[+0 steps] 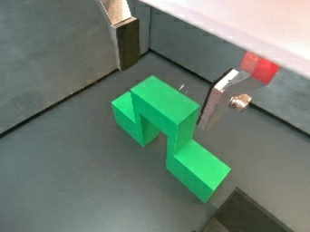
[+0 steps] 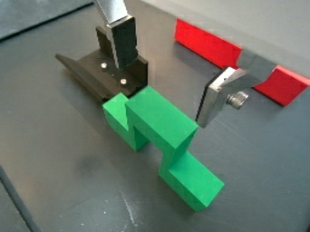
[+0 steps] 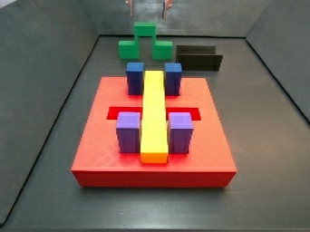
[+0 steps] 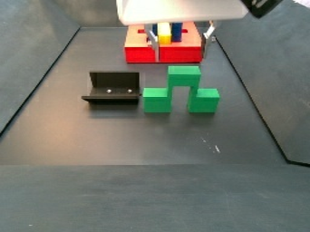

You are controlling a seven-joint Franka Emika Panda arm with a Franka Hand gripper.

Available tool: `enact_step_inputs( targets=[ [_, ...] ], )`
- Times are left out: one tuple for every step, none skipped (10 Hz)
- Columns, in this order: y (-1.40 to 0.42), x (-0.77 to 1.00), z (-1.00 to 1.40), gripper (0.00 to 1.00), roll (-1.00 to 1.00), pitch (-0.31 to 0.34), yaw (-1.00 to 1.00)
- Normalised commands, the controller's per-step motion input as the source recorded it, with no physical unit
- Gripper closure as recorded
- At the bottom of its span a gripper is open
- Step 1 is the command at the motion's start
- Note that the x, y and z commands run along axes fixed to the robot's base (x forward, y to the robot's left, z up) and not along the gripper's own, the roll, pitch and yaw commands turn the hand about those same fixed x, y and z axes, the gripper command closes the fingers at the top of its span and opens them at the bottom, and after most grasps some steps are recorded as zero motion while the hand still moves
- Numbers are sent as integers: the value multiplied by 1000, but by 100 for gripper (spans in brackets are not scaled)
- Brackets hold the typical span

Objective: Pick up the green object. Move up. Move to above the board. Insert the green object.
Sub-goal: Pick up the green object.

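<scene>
Opposite side views; wrist views above pincer [image 1: 169,77].

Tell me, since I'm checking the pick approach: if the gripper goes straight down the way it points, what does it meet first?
Probably the green object: the open gripper hangs above its raised middle cube, one finger on each side. How high it hangs is unclear, and the fingers may reach the floor beside the cube.
</scene>
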Motion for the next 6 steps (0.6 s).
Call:
enact_step_inputs(
  targets=[
    [0, -3, -237, 0, 0, 0, 0],
    [0, 0, -251, 0, 0, 0, 0],
    [0, -14, -251, 0, 0, 1, 0],
    [0, -83, -237, 0, -30, 1, 0],
    [0, -80, -229, 0, -43, 6, 0],
    [0, -106, -231, 0, -47, 6, 0]
  ],
)
